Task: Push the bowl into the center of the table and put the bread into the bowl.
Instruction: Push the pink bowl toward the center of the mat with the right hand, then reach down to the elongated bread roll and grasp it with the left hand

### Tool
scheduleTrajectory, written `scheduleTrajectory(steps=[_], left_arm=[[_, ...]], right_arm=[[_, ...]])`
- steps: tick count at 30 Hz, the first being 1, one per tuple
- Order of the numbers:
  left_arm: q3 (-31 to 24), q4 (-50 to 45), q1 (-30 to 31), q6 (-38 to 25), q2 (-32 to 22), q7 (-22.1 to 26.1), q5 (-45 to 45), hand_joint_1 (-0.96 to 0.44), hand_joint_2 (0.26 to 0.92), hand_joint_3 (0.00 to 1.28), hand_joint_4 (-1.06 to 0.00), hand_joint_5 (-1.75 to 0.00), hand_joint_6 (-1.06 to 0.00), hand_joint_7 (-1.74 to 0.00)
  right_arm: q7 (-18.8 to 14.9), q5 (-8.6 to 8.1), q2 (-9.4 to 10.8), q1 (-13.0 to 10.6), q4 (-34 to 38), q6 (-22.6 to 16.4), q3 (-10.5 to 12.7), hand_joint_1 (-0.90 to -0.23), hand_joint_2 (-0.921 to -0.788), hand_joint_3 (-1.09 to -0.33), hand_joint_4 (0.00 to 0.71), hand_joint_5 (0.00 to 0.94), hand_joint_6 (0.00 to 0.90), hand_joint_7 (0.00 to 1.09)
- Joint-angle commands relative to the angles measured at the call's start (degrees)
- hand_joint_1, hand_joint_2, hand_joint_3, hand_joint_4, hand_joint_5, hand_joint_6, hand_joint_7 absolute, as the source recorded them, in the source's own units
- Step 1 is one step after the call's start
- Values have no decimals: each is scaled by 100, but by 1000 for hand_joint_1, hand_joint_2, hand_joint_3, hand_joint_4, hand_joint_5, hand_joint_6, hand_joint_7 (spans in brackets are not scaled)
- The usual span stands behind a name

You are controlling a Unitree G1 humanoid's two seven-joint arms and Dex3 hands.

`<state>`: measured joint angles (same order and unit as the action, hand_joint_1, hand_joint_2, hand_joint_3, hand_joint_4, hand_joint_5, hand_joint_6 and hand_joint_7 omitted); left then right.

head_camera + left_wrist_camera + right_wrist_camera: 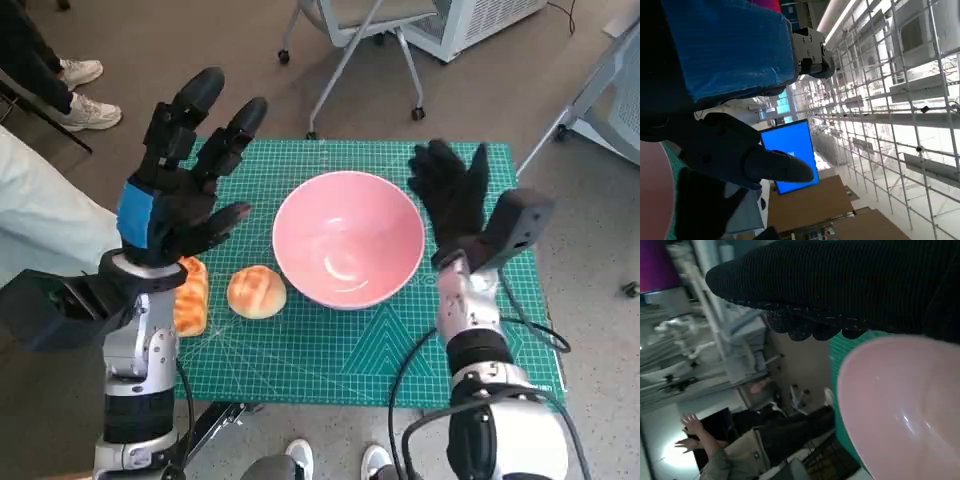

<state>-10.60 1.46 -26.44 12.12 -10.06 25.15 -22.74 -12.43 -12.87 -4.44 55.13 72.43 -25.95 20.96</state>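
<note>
One pink bowl (348,238) sits near mid-table on the green cutting mat (300,355), nothing in it. Two breads lie to its left: round bun (256,292) just beside the bowl's rim, longer loaf (190,296) at the mat's left edge, partly under the left forearm. Left hand (180,190) raised above the mat's left side, fingers spread, holding nothing. Right hand (452,190) w/ fingers apart, also holding nothing, just beside the bowl's right rim; contact can't be told. Mat in front of the bowl is bare. Chair (355,30) on casters stands beyond the table; a person's shoes (82,92) at upper left.
</note>
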Motion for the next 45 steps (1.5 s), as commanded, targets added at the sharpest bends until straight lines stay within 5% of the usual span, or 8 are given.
scheduleTrajectory(steps=[1,6,12,19,26,45], left_arm=[[31,2,-33,172,135,-82,16,-513,921,206,-282,0,-18,-441],[150,65,-67,345,256,-155,171,-521,921,203,-253,-1,-5,-420],[274,116,-166,370,266,-162,297,-550,921,208,-248,-4,-5,-407],[369,148,-277,418,198,-146,467,-604,921,229,-248,-4,-5,-413],[415,22,-325,372,142,-187,563,-627,921,240,-247,-3,-5,-449],[-11,-52,-429,709,-767,-31,796,-637,921,174,-248,-2,-16,-486]], right_arm=[[-254,148,-89,-156,-294,-569,-172,-658,-921,-877,132,0,172,224],[-586,241,-141,-401,-918,-1263,-411,-670,-921,-854,132,2,157,224],[-834,306,-205,-831,-2128,-1642,-760,-690,-921,-833,138,5,148,234],[-1049,56,-147,-1371,-3757,-1383,-1096,-716,-921,-805,156,3,49,471],[-1144,-84,-112,-1741,-4841,-1059,-1423,-719,-921,-791,168,5,26,560],[-989,9,-157,-1910,-5090,-833,-1539,-732,-921,-773,179,7,5,613]])
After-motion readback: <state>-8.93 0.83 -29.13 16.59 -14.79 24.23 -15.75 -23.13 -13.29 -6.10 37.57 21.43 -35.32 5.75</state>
